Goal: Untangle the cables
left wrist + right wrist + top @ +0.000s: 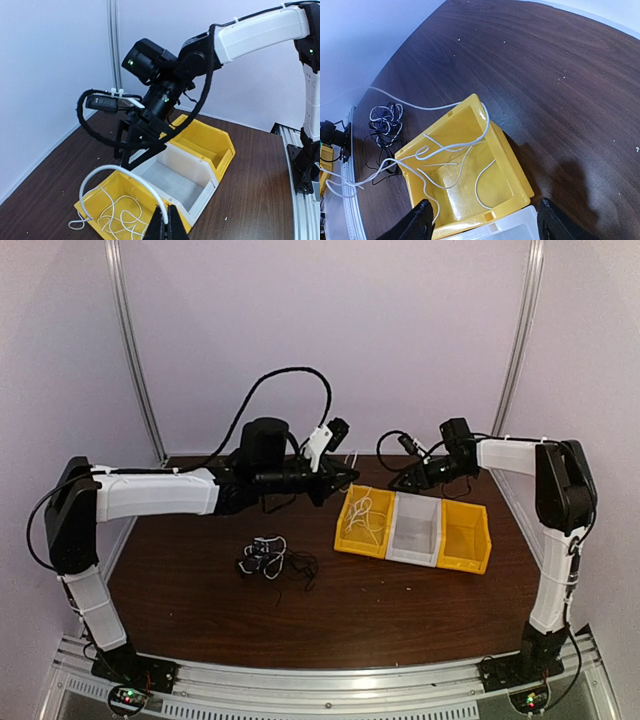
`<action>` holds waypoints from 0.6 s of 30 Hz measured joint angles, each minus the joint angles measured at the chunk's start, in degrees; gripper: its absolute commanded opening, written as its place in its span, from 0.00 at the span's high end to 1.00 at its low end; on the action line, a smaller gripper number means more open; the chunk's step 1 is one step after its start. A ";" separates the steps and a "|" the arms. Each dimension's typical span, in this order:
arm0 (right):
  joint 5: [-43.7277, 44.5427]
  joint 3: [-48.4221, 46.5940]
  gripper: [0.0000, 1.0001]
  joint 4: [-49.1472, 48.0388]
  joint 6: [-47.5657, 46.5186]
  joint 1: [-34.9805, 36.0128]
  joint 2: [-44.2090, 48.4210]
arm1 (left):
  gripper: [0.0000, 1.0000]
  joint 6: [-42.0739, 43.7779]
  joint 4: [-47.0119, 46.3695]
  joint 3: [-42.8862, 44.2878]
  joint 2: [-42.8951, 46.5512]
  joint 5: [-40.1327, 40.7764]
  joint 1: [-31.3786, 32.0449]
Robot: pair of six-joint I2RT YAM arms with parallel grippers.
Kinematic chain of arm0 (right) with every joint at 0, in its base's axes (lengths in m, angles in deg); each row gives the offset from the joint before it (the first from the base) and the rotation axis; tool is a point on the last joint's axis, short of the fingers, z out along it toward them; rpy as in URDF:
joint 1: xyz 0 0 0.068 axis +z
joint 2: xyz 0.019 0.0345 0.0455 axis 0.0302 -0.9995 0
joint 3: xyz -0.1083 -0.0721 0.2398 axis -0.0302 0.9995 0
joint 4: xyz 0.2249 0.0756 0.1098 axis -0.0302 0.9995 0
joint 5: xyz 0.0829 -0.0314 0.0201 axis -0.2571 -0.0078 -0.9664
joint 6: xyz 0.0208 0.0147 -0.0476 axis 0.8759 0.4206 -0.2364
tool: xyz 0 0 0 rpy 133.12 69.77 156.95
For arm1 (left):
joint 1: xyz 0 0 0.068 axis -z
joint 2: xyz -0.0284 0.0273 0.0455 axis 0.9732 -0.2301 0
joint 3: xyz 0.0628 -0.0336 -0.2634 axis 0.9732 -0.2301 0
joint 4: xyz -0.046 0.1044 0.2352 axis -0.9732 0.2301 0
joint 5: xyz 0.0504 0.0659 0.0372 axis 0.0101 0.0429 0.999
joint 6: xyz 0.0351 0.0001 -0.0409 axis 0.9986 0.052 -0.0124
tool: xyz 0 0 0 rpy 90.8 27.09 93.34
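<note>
Soft, even overhead light; mild blur, wide-angle warping at edges.

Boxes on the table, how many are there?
3, side by side in a row: a yellow box on the left holding white cable, a white box in the middle, another yellow box on the right.

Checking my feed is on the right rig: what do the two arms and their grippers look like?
Both arms have white link covers, black joints and black cables zip-tied along them. The left gripper and right gripper have black fingers, with a camera on each wrist. Green lights glow at the bases.
</note>
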 measured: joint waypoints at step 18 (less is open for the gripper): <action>-1.05 3.06 0.26 3.32 -1.55 1.14 9.14 | 1.00 1.99 4.87 20.65 -10.95 13.75 -1.36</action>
